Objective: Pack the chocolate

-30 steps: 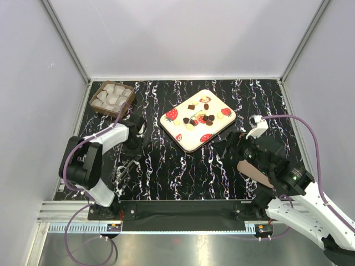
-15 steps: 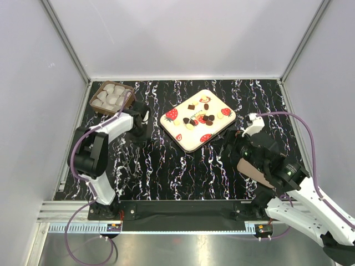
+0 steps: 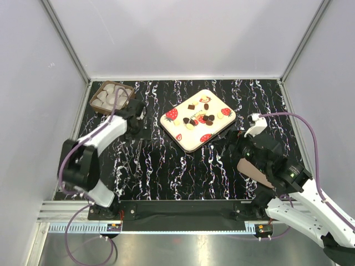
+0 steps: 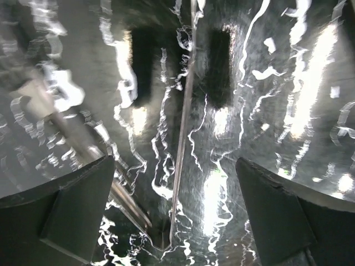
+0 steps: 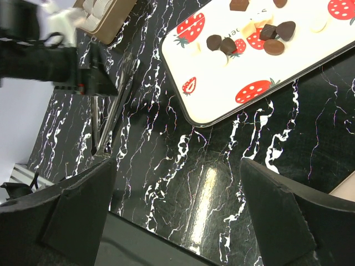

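Chocolate [image 3: 198, 118] sits loose on the strawberry-print tray [image 3: 187, 142] at the centre of the top view. None of it shows in the box [image 3: 102, 85] at upper left, whose white cups [image 3: 111, 97] look unfilled, so I judge the packing not yet begun.

The left jaws hang spread wide and grasp nothing, just below and right of the box. Under them, in the left wrist view, a thin bright strip [image 4: 183, 138] runs up the middle of the frame. It is blurred there, but going by the right wrist view it is probably a pair of metal tongs [image 5: 108, 119] lying on the tabletop [image 3: 166, 172]. The right jaws are likewise released and empty, lower right of the tray.

If the step is to take up the tongs, the left jaws should come down centred on the strip, one on each side, and close across its width, not along it. The grip should fall well back from the tips, so the tips stay free to pinch. Low, shiny metal on a glossy top may skid, so a slow close would be safer.

The pieces are tiny against the tray. They are dark brown rounds and squares mixed with tan and cream ones, several touching in a cluster near the middle.
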Controlling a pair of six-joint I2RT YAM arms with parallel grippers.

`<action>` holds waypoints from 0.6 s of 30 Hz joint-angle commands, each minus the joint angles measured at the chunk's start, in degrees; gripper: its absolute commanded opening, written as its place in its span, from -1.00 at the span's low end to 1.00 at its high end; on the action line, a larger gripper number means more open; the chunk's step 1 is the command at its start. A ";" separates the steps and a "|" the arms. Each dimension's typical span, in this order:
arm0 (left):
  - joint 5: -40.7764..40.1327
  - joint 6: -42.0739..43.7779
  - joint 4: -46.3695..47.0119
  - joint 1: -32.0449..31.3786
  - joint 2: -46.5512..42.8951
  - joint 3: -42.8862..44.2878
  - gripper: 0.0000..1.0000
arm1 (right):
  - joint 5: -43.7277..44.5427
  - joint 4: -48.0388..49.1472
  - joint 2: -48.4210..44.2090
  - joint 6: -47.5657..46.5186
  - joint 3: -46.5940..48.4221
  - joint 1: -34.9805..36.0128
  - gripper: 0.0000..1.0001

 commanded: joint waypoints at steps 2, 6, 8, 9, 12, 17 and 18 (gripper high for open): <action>-6.56 -8.05 3.68 0.07 -13.08 -5.43 0.98 | 1.27 -0.30 -0.69 -0.39 1.77 0.04 0.99; -7.01 -10.17 8.95 0.42 -17.07 -13.96 0.98 | 0.57 -0.47 -0.69 -0.22 1.95 0.04 1.00; -7.27 -10.35 10.54 0.94 -17.07 -17.11 0.98 | 0.39 -0.39 -0.60 -0.22 2.04 0.04 0.99; -6.93 -10.43 12.90 1.38 -17.07 -18.26 0.98 | 0.30 -0.39 -0.60 -0.13 2.04 0.04 0.99; -6.92 -11.13 17.56 1.91 -18.30 -22.57 0.98 | 0.12 -0.39 -0.34 -0.04 2.12 0.04 0.99; -7.45 -12.37 18.37 2.18 -16.64 -24.34 0.98 | -0.14 -0.47 0.02 0.05 2.30 0.04 0.99; -6.93 -11.93 19.50 2.18 -16.37 -24.60 0.98 | 0.03 -0.47 0.10 0.05 2.21 0.13 0.99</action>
